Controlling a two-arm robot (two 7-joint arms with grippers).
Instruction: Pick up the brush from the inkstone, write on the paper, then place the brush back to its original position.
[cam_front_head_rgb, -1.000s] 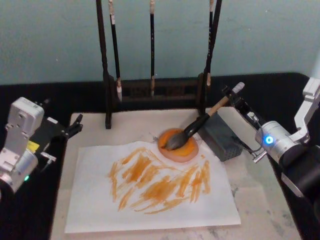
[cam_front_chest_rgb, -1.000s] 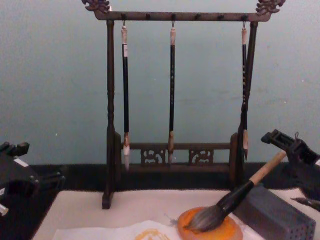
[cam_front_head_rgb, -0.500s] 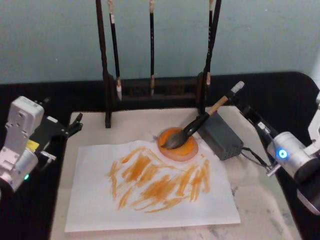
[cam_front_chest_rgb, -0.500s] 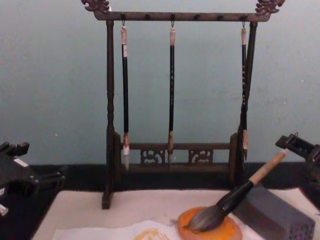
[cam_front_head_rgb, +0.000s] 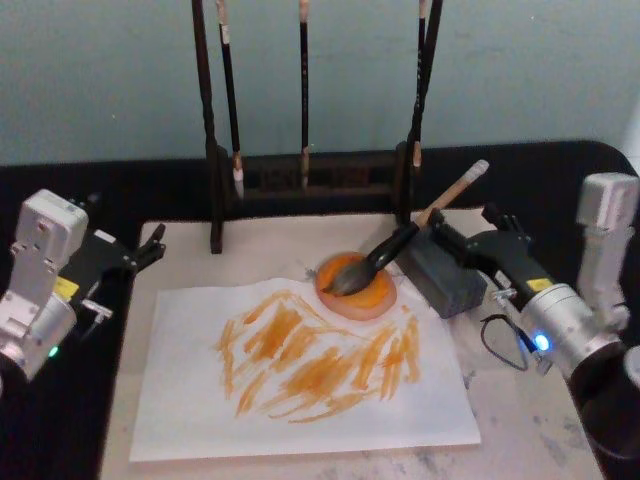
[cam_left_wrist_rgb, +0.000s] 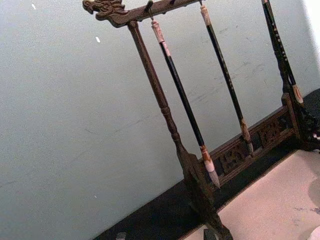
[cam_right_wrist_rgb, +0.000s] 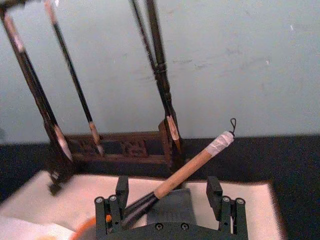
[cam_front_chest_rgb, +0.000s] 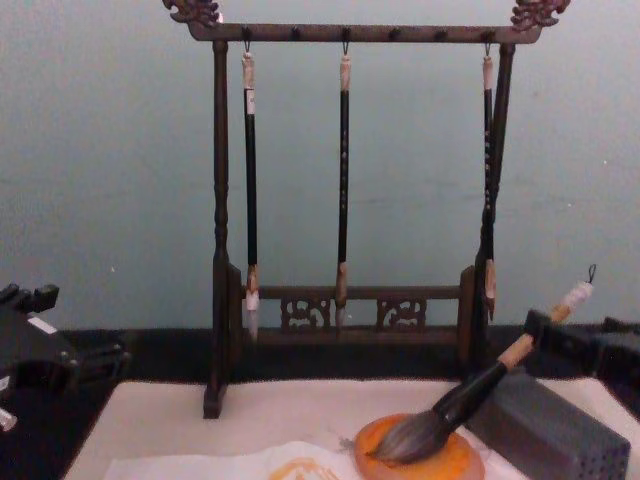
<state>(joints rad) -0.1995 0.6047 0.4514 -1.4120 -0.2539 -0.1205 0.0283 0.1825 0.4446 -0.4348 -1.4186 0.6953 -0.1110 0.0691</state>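
- We see the thick tan-handled brush (cam_front_head_rgb: 400, 240) resting bristles-down in the round orange inkstone (cam_front_head_rgb: 357, 290), handle propped on the grey holed block (cam_front_head_rgb: 444, 272).
- Right claw (cam_right_wrist_rgb: 170, 197) spread wide short of the handle (not gripping).
- Dark wooden brush rack (cam_front_head_rgb: 305, 180) stands just behind.
- Left claw (cam_front_head_rgb: 150, 248) idles at the worktop's left edge, fully open.

Right arm: enters from the right side of the head view, forearm angled forward and toward the centre.
Right wrist: silver cylindrical housing with a lit blue indicator; white module standing upright just behind it.
Right gripper (cam_front_head_rgb: 468, 236): black, pointing forward and left; in the right wrist view (cam_right_wrist_rgb: 167, 199) the two fingers stand apart, one on each side, with a wide gap between them.
Right fingers (cam_right_wrist_rgb: 121, 189): short, black, upright, parallel.
Left arm: at the left edge of the head view, held off to the side.
Left wrist: white box-shaped housing with a yellow label.
Left gripper (cam_front_head_rgb: 150, 245): black, pointing forward and right, low at the left edge in the chest view (cam_front_chest_rgb: 105, 357).
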